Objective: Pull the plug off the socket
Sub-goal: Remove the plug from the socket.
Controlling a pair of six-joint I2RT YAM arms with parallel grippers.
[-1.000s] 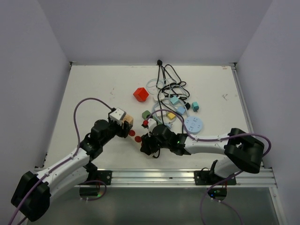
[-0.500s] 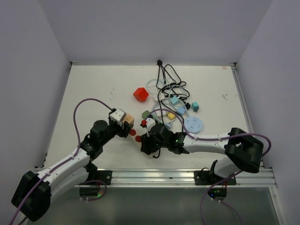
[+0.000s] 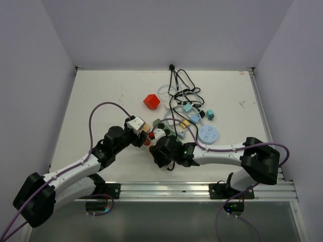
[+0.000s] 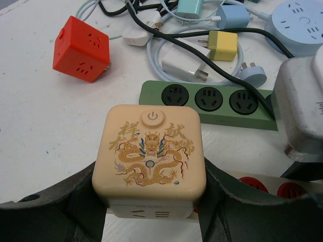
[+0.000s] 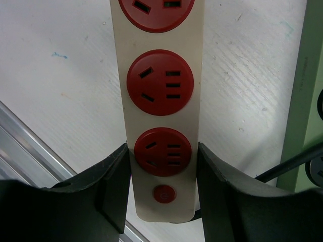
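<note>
Just beside the green strip (image 4: 212, 101), our left hand (image 4: 149, 204) pinches the dragon cube plug (image 4: 149, 151) while our right hand (image 5: 162, 186) clamps the cream socket strip (image 5: 160, 85), which we fear could slide free and rise with the plug.

The left gripper (image 4: 149, 206) sat at 6 o'clock. Its 2 dark fingers (image 4: 86, 201) pressed either side of a beige cube adapter (image 4: 149, 151) printed with a gold dragon and a round power button. Just beyond, toward 1 o'clock, lay a green power strip (image 4: 151, 96) showing 3 black outlets. A red cube socket (image 4: 81, 49) stood at 11 o'clock. A yellow plug (image 4: 223, 44) lay among black cables (image 4: 252, 32) at 12 to 1 o'clock, and a round blue socket (image 4: 300, 27) at 2. A grey housing (image 4: 303, 111) filled 3 o'clock, and a cream strip (image 4: 270, 182) with red outlets showed at 4.
</note>
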